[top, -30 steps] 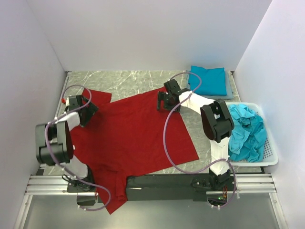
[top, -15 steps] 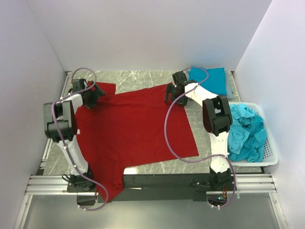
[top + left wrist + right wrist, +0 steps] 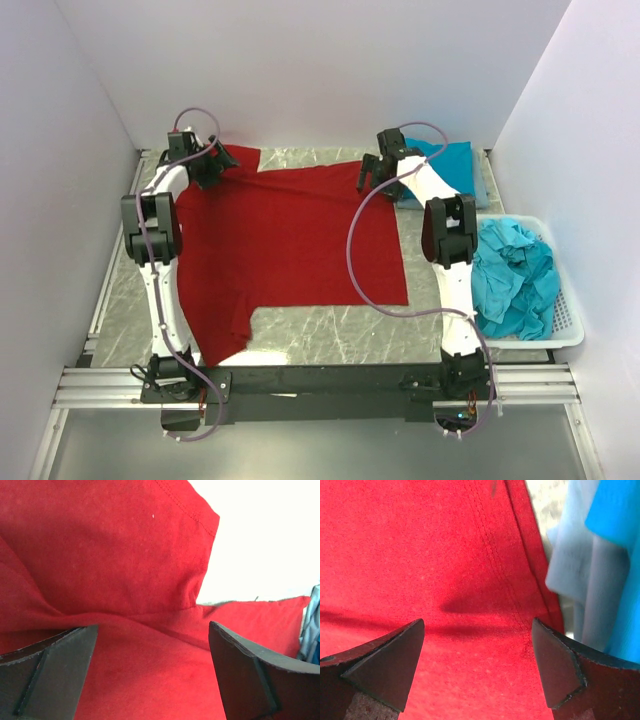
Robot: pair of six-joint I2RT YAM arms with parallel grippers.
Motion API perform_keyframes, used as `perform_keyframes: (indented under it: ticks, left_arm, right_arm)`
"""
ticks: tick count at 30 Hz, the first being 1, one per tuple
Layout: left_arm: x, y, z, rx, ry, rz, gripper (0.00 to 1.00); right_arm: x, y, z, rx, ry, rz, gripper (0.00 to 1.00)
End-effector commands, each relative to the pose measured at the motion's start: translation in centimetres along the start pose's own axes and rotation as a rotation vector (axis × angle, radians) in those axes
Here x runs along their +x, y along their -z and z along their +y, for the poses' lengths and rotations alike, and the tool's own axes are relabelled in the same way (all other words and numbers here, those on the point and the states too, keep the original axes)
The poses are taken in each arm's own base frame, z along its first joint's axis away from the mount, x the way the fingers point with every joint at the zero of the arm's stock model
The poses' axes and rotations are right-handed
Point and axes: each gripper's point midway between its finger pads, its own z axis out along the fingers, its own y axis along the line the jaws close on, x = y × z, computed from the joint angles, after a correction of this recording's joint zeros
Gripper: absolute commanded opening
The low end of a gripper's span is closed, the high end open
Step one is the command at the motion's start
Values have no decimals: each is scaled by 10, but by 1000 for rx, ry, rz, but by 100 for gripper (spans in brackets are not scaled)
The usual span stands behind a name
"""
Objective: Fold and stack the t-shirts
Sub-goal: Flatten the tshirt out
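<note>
The deep red t-shirt (image 3: 290, 235) lies spread flat on the marble table, its far edge along the back and one sleeve hanging toward the front left. My left gripper (image 3: 218, 165) sits over its far left corner, jaws wide apart above the red cloth (image 3: 150, 570). My right gripper (image 3: 368, 178) sits over the far right corner, jaws wide apart above the hemmed edge (image 3: 490, 555). A folded teal-blue t-shirt (image 3: 445, 170) lies at the back right, just beside the right gripper (image 3: 477, 665). The left gripper (image 3: 152, 670) holds nothing.
A white mesh basket (image 3: 560, 335) at the right edge holds crumpled teal-blue t-shirts (image 3: 510, 275). White walls close in the left, back and right sides. The folded teal shirt's edge (image 3: 615, 555) nearly touches the red hem.
Both arms reached toward the back wall, dragging the red shirt's far corners away and flattening it. The shirt's lower part slid up off the front rail.
</note>
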Motion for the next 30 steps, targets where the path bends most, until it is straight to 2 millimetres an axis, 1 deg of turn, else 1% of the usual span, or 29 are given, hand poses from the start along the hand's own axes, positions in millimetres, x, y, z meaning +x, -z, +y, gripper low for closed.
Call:
perform_keyframes:
  ticks: [1,2,3,4,6,7,8,11,12,14,15,16,17,18,19,20,21,22,23,24,25,26,27,28,29,30]
  left_arm:
    - [-13,-14,-3,33,-97,15,99]
    - [-16,-17,-6,50,-112,14,99]
    - [-13,-25,-3,60,-117,26,99]
    - [-21,-25,-9,79,-134,9,99]
    - [-22,-30,-12,104,-137,10,99]
    - [-27,-28,-17,117,-139,0,99]
    - [-30,-26,-24,137,-144,-2,99]
    - [-52,-5,-49,170,-165,-50,99]
    - [-65,12,-65,182,-179,-83,99]
    - [-77,33,-83,200,-194,-114,99]
    - [-92,61,-104,217,-213,-158,99]
    - [-86,68,-105,210,-196,-147,99]
    - [-86,80,-110,213,-191,-155,100]
    - [-79,102,-118,220,-189,-158,99]
    - [-73,113,-120,222,-170,-151,100]
    - [-65,123,-120,218,-163,-140,100]
    - [-65,155,-135,235,-174,-168,100]
    - [-32,151,-110,184,-119,-104,99]
    - [-29,182,-121,196,-117,-143,99]
    - [15,176,-90,139,-57,-68,99]
    - [24,183,-86,135,-20,-95,99]
    - [42,190,-79,114,14,-88,99]
    - [78,203,-62,82,61,-61,99]
    - [95,209,-56,65,127,-52,99]
    - [103,226,-55,51,144,-95,99]
    - [143,225,-26,-14,195,-47,99]
  right_arm:
    - [-10,0,3,-15,26,-12,94]
    - [-14,1,3,-24,22,-23,94]
    - [-19,1,3,-34,19,-37,94]
    - [-22,2,5,-43,20,-45,94]
    - [-29,6,9,-66,30,-63,94]
    - [-31,9,12,-76,50,-71,94]
    - [-38,17,15,-88,61,-91,94]
    - [-52,36,21,-105,91,-137,94]
    - [-61,52,26,-115,106,-169,94]
    - [-61,67,33,-127,128,-187,94]
    - [-69,88,39,-136,140,-230,94]
    - [-58,89,38,-131,149,-213,94]
    - [-48,95,47,-139,164,-209,95]
    - [-55,121,56,-166,161,-266,95]
    - [-47,127,58,-170,157,-272,95]
    - [-12,117,58,-166,167,-209,95]
    - [-16,143,68,-209,154,-271,95]
    - [19,132,59,-194,154,-211,95]
    - [21,153,66,-231,151,-260,95]
    - [40,156,74,-249,146,-244,95]
    - [71,148,65,-235,145,-194,95]
    - [85,149,64,-239,141,-181,95]
    - [91,163,68,-266,121,-201,95]
    - [123,155,63,-259,134,-149,95]
    - [133,164,64,-281,133,-151,95]
    - [142,166,65,-297,110,-147,95]
